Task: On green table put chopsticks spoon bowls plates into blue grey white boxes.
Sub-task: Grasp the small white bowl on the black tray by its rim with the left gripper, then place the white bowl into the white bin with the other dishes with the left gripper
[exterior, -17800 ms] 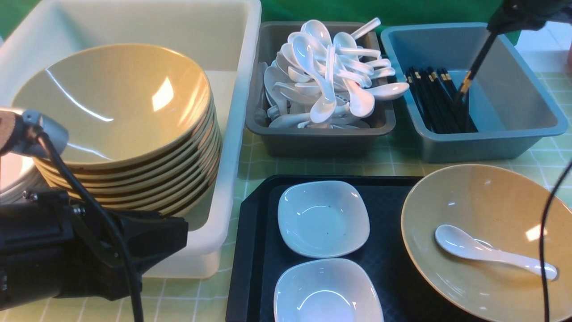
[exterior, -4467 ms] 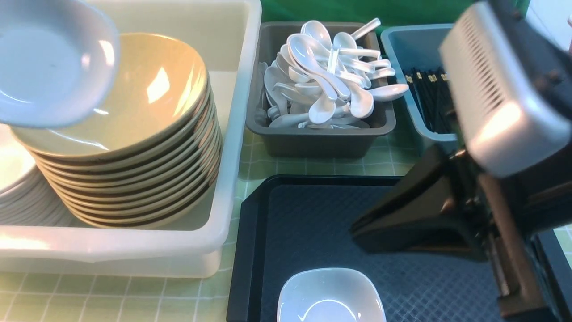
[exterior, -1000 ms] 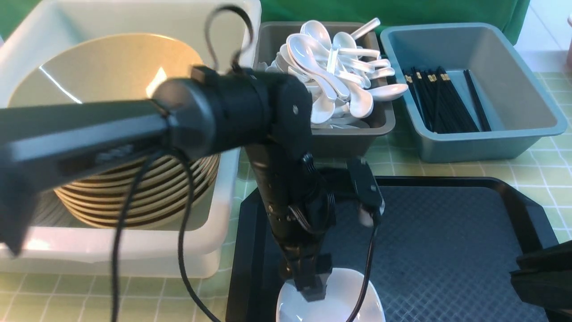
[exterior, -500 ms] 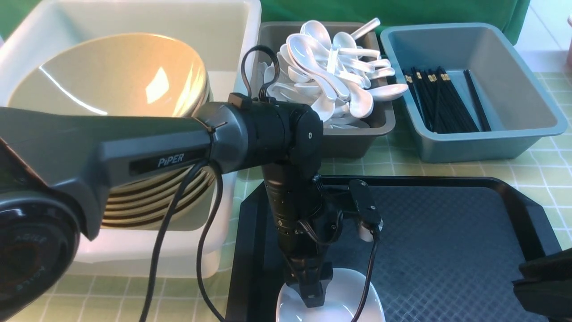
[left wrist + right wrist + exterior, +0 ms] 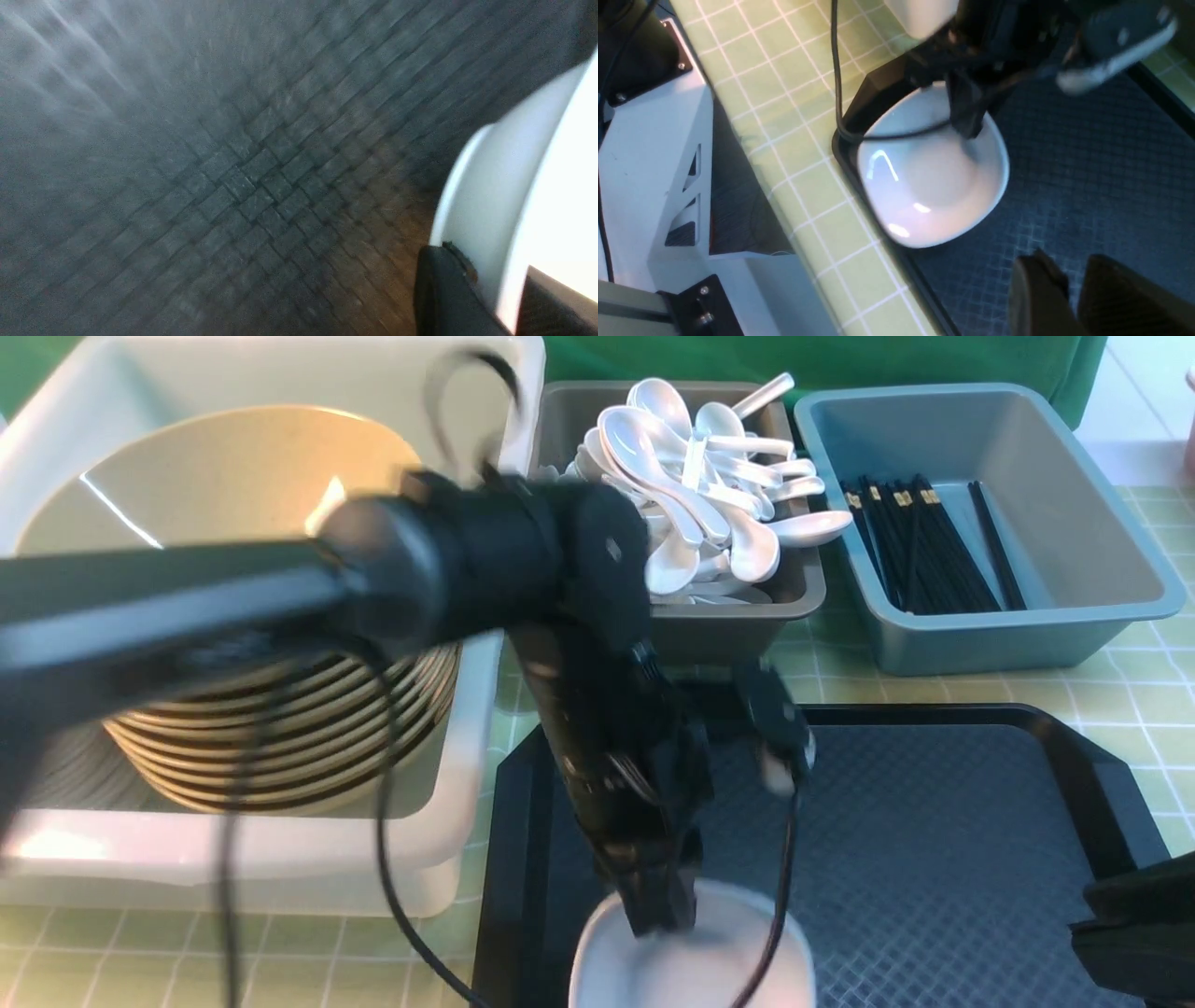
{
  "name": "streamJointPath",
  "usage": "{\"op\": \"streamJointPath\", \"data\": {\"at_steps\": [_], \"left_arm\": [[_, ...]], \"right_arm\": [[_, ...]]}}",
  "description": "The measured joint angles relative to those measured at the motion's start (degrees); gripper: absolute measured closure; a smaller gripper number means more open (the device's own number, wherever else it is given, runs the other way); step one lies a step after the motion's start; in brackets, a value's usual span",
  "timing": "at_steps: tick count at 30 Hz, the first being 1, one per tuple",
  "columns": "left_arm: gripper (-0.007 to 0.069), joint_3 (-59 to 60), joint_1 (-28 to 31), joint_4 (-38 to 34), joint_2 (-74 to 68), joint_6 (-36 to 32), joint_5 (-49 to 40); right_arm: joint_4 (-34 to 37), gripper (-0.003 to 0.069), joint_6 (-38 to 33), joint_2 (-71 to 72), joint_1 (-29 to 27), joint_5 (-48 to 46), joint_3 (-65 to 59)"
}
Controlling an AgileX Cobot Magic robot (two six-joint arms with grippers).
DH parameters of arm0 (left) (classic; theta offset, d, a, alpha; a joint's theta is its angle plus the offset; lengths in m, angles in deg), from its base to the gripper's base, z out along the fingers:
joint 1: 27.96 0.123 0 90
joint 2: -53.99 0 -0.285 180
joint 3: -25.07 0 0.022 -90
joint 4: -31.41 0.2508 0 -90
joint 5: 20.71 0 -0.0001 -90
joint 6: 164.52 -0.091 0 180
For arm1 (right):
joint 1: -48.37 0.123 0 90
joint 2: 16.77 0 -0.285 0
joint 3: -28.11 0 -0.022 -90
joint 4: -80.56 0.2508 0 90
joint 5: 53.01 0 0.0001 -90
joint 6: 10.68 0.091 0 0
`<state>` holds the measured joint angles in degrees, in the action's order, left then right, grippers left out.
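Front view: left gripper (image 5: 665,917) clamped on rim of white plate (image 5: 691,961), at the black tray's (image 5: 934,840) near-left corner. Right gripper (image 5: 1073,298) off to the tray's right, fingers nearly together, nothing between them.

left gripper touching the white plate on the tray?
Touching. In the left wrist view a finger sits on each side of the plate rim; the right wrist view shows the left gripper pinching that rim.

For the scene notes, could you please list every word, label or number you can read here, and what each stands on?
None can be read in any view.
Left arm: its side is smeared by motion blur, so any lettering there is illegible.
Bins, dishes and black tray: no print visible.
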<state>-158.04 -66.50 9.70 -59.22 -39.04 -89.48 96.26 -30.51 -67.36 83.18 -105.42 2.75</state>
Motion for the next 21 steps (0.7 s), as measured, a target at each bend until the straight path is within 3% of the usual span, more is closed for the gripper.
{"op": "streamJointPath", "data": {"at_steps": [4,5,7,12,13,14,15,16,18,19,21], "left_arm": [[0.061,-0.5,5.0,-0.9,9.5,4.4,-0.9],[0.061,-1.6,9.8,-2.1,14.4,7.8,-1.2],[0.061,-2.0,12.8,-3.4,16.7,10.2,-1.2],[0.061,-2.7,36.2,-12.1,27.6,19.1,-2.0],[0.061,-2.7,36.2,-12.0,27.9,19.3,-2.0],[0.061,-2.4,46.1,-12.4,30.3,20.6,-2.3],[0.061,-2.2,49.5,-12.8,30.9,21.3,-2.3],[0.061,-1.2,57.3,-14.2,31.8,22.5,-2.3],[0.061,0.0,63.5,-16.5,32.0,24.2,-2.2],[0.061,1.9,69.3,-20.7,32.0,25.8,-2.0],[0.061,5.2,75.0,-29.2,32.0,29.0,-1.8]], "right_arm": [[0.5,0.0507,-5.0,-0.2,0.0,2.3,0.0],[1.7,0.0507,-7.2,-0.6,0.0,4.9,0.0],[2.7,0.0507,-8.5,-1.1,0.0,6.8,0.1],[9.9,0.0503,-17.2,-7.5,0.0,7.6,4.9],[9.9,0.0503,-17.6,-7.9,0.0,7.3,5.2],[11.9,0.0501,-19.8,-12.1,0.0,5.0,8.9],[12.9,0.0501,-20.6,-13.6,0.0,3.7,10.2],[14.5,0.0498,-22.4,-17.4,0.0,1.8,13.4],[16.3,0.0497,-24.0,-20.7,0.0,-0.3,15.9],[18.7,0.0496,-25.9,-23.8,0.1,-2.1,18.6],[22.4,0.0495,-28.6,-28.9,0.1,-5.5,21.7]]}}
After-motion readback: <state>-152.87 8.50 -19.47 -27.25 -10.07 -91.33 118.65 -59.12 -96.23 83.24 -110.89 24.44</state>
